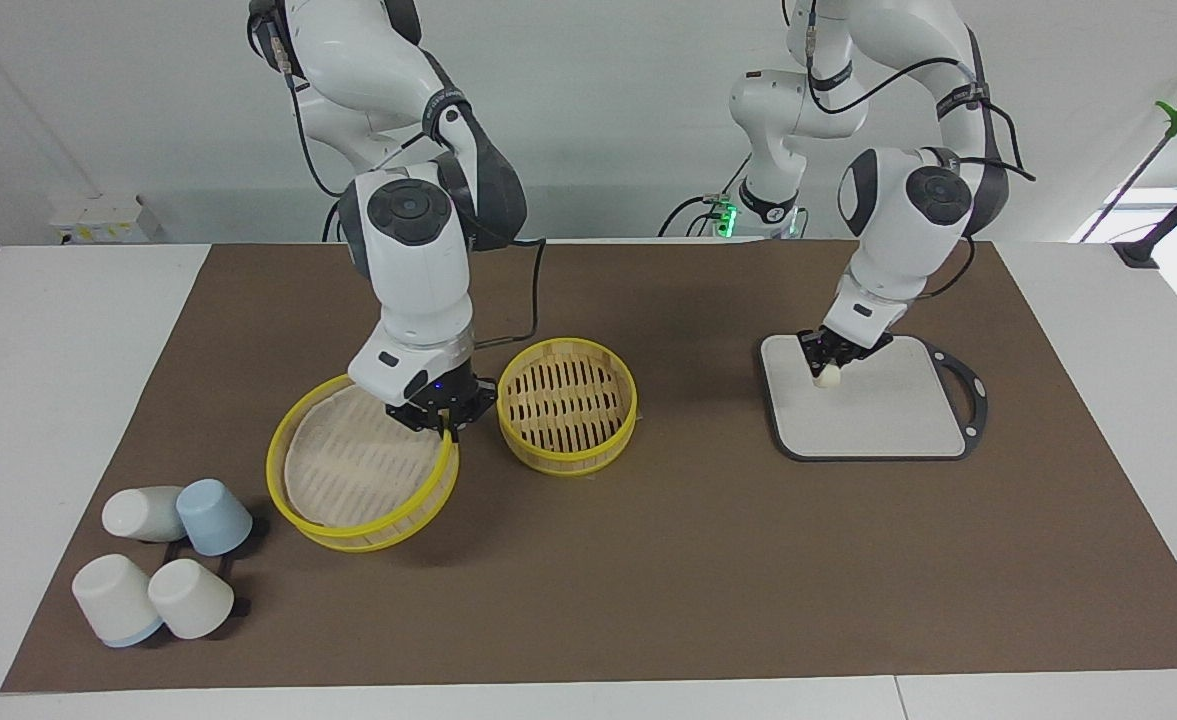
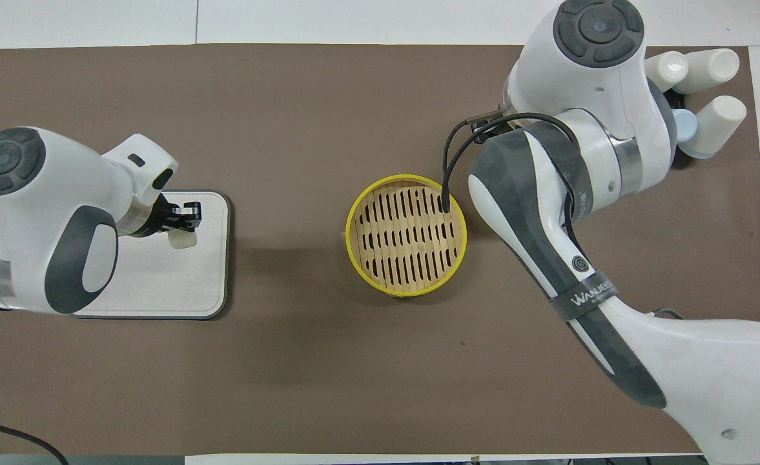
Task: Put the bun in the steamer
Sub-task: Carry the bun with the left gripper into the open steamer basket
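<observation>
The steamer (image 1: pixel 566 462) (image 2: pixel 352 239) stands uncovered in the middle of the mat, its slatted floor bare. Its yellow-rimmed lid (image 1: pixel 348 470) hangs tilted, low over the mat beside the steamer toward the right arm's end. My right gripper (image 1: pixel 445 425) is shut on the lid's rim; the overhead view hides both under the arm. The small cream bun (image 1: pixel 827 377) (image 2: pixel 182 239) is pinched in my left gripper (image 1: pixel 826 368) (image 2: pixel 186 226), lifted a little over the grey board's (image 1: pixel 888 420) (image 2: pixel 160 284) edge toward the steamer.
Several white and blue cups (image 1: pixel 163 570) (image 2: pixel 709 97) lie on a black rack at the right arm's end, farther from the robots than the lid. The brown mat (image 1: pixel 648 580) covers most of the table.
</observation>
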{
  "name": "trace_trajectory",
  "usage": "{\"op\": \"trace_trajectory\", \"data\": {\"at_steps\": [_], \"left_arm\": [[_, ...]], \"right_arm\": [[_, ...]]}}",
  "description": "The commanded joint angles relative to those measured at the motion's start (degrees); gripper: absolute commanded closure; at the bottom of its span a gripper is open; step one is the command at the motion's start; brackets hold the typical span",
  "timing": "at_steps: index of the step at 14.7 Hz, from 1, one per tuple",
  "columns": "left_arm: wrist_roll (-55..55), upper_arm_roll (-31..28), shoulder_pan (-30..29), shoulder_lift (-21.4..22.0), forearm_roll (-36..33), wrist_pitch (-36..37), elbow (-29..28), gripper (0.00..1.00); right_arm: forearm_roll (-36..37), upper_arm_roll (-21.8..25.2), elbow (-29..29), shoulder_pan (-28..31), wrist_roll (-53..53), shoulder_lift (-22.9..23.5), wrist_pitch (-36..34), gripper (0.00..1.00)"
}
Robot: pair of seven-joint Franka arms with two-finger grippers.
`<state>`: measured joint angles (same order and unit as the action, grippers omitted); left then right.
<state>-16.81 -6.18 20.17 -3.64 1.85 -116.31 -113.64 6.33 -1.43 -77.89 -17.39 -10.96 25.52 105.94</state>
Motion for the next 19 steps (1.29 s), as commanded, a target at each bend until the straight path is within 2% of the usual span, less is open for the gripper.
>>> {"op": "trace_trajectory", "data": {"at_steps": [1,4,10,13,17,19], "left_arm": [[-8.0,-0.9,4.6,-5.8,3.5,5.3,11.0,0.73],[-17.3,-0.9,10.7,-7.6,4.7,3.9,15.1,0.73],[-28.4,-0.9,22.8,-10.6,4.7,-9.8,11.1,0.73],[-32.2,-1.1,28.2,-16.7,4.1,-13.9,11.5,0.69],[-32.8,-1.1,29.5,-20.2,4.0,-17.8,11.0,0.68],[-32.8,-1.0,29.5,-20.2,3.9,-18.1,10.9,0.59]], "right_arm": [[1.6,-0.6,-0.7,-0.2,-6.8,-1.5,-1.7,1.00],[1.5,-0.6,-1.5,-0.2,-10.4,-1.6,-1.4,1.00],[1.6,-0.6,-3.2,-0.3,-12.4,-2.5,-1.7,1.00],[3.0,-0.6,-3.4,-0.2,-12.1,-2.6,-2.6,1.00],[4.4,-0.6,-3.3,-0.3,-12.1,-2.8,-3.6,1.00],[4.7,-0.6,-3.4,-0.3,-12.2,-2.8,-3.8,1.00]]}}
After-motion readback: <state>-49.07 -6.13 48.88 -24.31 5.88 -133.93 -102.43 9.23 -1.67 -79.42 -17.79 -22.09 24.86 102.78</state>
